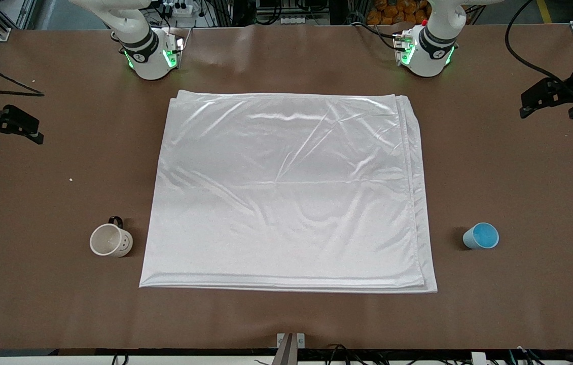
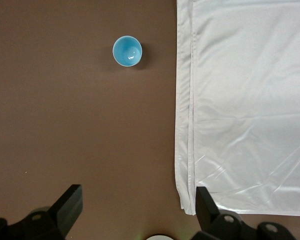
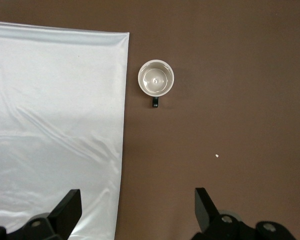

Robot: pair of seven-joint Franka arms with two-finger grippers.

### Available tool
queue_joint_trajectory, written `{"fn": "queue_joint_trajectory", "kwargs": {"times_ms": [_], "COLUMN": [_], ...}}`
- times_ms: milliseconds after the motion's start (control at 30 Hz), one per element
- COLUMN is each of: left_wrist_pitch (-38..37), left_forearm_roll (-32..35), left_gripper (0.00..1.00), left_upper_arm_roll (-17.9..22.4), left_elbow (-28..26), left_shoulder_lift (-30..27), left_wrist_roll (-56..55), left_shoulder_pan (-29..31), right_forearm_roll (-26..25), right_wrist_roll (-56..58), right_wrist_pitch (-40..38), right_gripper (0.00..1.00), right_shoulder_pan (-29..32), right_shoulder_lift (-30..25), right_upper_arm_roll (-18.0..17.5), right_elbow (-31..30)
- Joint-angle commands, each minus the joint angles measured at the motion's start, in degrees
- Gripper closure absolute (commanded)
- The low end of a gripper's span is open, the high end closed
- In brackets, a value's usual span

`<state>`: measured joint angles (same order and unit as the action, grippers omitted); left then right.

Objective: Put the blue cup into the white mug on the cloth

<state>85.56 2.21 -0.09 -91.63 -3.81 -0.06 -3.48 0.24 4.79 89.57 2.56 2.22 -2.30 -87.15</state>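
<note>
The blue cup stands upright on the bare brown table beside the cloth's edge, toward the left arm's end; it also shows in the left wrist view. The white mug, cream with a black handle, stands upright on the table beside the cloth toward the right arm's end; it also shows in the right wrist view. The cloth lies flat in the table's middle. My left gripper is open and empty, up over bare table. My right gripper is open and empty, up over bare table.
The two arm bases stand at the table's edge farthest from the front camera. A small white crumb lies on the table toward the right arm's end. Brown tabletop surrounds the cloth.
</note>
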Motion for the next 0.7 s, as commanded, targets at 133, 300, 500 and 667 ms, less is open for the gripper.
{"fn": "queue_joint_trajectory", "kwargs": {"times_ms": [133, 300, 500, 667], "left_wrist_pitch": [0.66, 0.66, 1.01, 5.49], "left_forearm_roll": [0.87, 1.31, 1.48, 2.62], "left_gripper": [0.0, 0.0, 0.0, 0.0], "left_upper_arm_roll": [-0.18, -0.18, -0.18, 0.17], "left_elbow": [-0.74, -0.83, -0.83, -0.91], "left_shoulder_lift": [-0.59, -0.06, 1.51, 4.41], "left_wrist_roll": [0.06, -0.46, 0.41, 0.59], "left_shoulder_pan": [-0.21, -0.3, -0.04, 0.14], "right_forearm_roll": [-0.41, -0.33, -0.33, 0.81], "right_wrist_roll": [-1.1, -1.1, -1.1, -1.1], "right_wrist_pitch": [-0.18, -0.01, -0.01, 0.08], "right_gripper": [0.0, 0.0, 0.0, 0.0], "right_shoulder_pan": [-2.82, -2.65, -2.38, -1.68], "right_shoulder_lift": [0.85, 0.85, 0.94, 1.64], "right_upper_arm_roll": [2.03, 1.94, 1.94, 2.03], "right_elbow": [1.2, 1.2, 1.2, 0.67]}}
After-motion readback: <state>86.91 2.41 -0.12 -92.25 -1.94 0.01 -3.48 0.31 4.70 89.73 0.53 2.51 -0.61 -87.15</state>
